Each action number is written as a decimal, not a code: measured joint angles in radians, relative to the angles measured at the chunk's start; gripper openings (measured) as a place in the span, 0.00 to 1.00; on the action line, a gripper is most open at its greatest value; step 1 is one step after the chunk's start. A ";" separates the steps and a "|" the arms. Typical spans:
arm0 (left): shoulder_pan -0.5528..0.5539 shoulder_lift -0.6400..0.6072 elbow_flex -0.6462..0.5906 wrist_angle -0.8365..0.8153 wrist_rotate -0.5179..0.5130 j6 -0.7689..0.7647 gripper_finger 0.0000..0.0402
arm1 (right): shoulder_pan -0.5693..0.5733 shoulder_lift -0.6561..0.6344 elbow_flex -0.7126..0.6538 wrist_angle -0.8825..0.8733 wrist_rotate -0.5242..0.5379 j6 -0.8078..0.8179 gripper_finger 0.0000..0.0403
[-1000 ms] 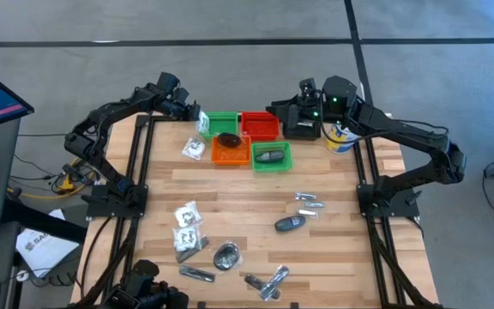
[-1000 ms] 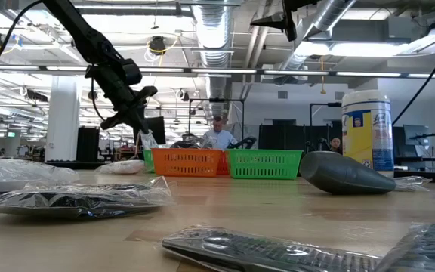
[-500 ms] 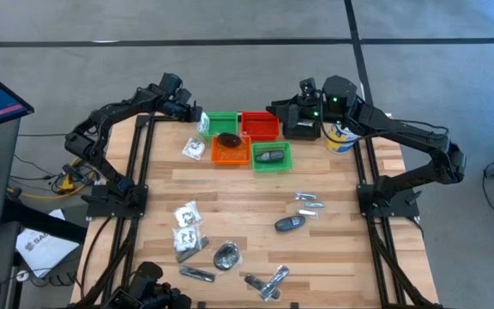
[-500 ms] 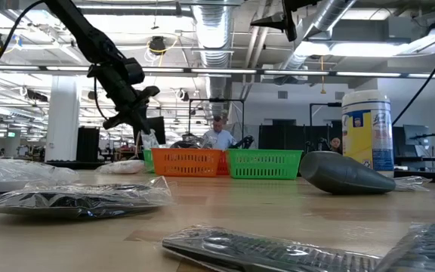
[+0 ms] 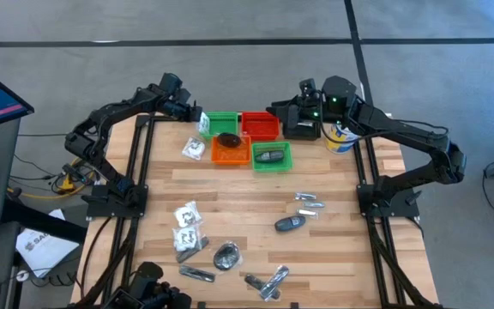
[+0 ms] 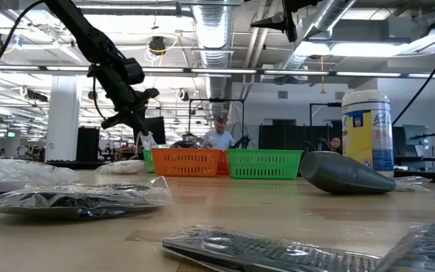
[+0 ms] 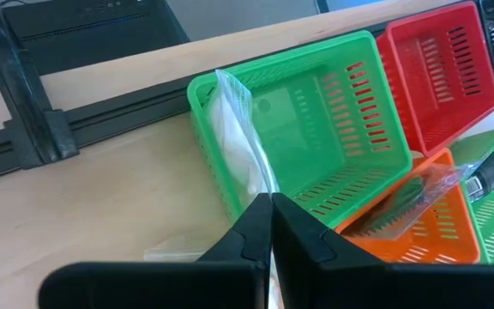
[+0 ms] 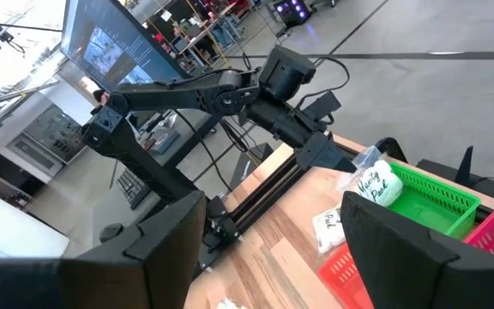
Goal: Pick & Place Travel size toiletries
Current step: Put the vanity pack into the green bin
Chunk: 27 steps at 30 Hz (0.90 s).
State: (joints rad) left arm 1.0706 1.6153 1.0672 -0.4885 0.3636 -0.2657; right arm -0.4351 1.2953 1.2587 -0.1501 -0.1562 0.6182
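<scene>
Wooden tabletop (image 5: 333, 249): loose toiletries are lying around 6 o'clock. Further back at 11, left pincer (image 7: 269, 210) is clenching a clear packet (image 7: 237, 142) of white stuff, hanging it over the near rim of the back green tray (image 7: 333, 112). Advice: nudge past that rim before letting go. Right pincer (image 5: 292, 120) is waiting spread at 1 o'clock.

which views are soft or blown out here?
Low view: ceiling lights blow out, the nearest wrapped toiletries are out of focus, the baskets sharper. Left wrist view: own fingers blurred up close, green basket crisp. High view: evenly lit, no glare.
</scene>
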 joint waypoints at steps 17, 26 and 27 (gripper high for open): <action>-0.031 0.066 0.000 0.008 -0.018 0.000 0.01 | -0.012 0.000 0.000 -0.022 0.000 -0.008 0.66; -0.029 0.057 0.000 0.007 -0.033 0.000 0.16 | -0.016 0.000 0.000 -0.023 0.000 -0.008 0.66; -0.029 0.051 0.000 0.008 -0.033 0.000 0.18 | -0.018 0.000 0.000 -0.023 0.000 -0.008 0.66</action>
State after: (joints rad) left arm 1.0420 1.6663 1.0672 -0.4801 0.3309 -0.2661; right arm -0.4534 1.2957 1.2587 -0.1726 -0.1562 0.6105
